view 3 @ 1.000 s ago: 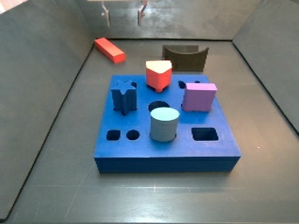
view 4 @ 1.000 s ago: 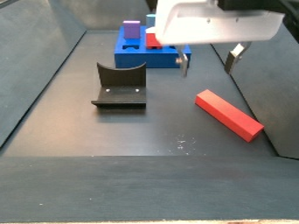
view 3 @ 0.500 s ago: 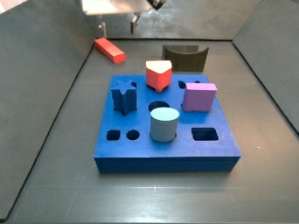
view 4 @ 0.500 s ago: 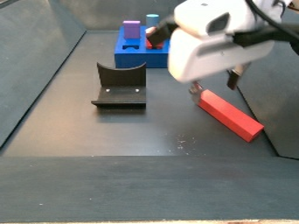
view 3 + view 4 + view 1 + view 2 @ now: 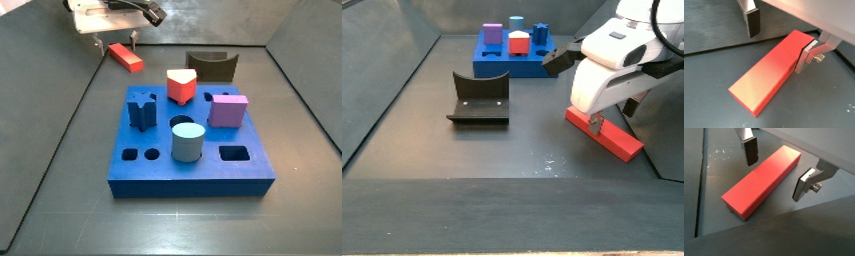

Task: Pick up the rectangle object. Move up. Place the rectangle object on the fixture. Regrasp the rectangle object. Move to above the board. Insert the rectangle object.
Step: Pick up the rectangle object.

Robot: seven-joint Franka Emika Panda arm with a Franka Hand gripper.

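The rectangle object (image 5: 774, 70) lies flat on the dark floor near a side wall, well apart from the board (image 5: 187, 140) and from the fixture (image 5: 478, 98), and the gripper (image 5: 777, 165) is low over about the middle of it with its fingers (image 5: 749, 150) spread, one on each long side. In both wrist views the bar runs between the plates but not evenly: in a wrist view one finger (image 5: 811, 55) looks to be touching or just beside the bar's edge, while the other stands clear of it. My worry is that closing from here pushes the bar sideways first, so it swivels on the floor and ends up held crooked or only by a corner. The grip sits near the bar's middle, not its end, so once lifted the bar is less likely to droop or slip between the pads. A skewed hold would make setting it into the fixture's notch awkward. The wall is close in a side view (image 5: 629, 140), so a shoved bar could jam against it.
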